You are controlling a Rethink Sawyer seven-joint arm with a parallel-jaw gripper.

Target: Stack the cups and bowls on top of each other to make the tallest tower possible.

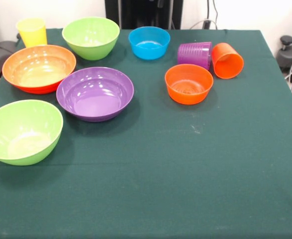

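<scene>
gripper: cannot be seen | risk: ribbed purple plastic cup (194, 54) and orange plastic cup (227, 60) lie tipped, could roll | nothing stacked yet

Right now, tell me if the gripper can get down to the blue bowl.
Probably yes. The blue bowl sits upright with open cloth around it, nothing stacked in it or over it. The gripper itself is not in view, so its reach is a guess.
</scene>
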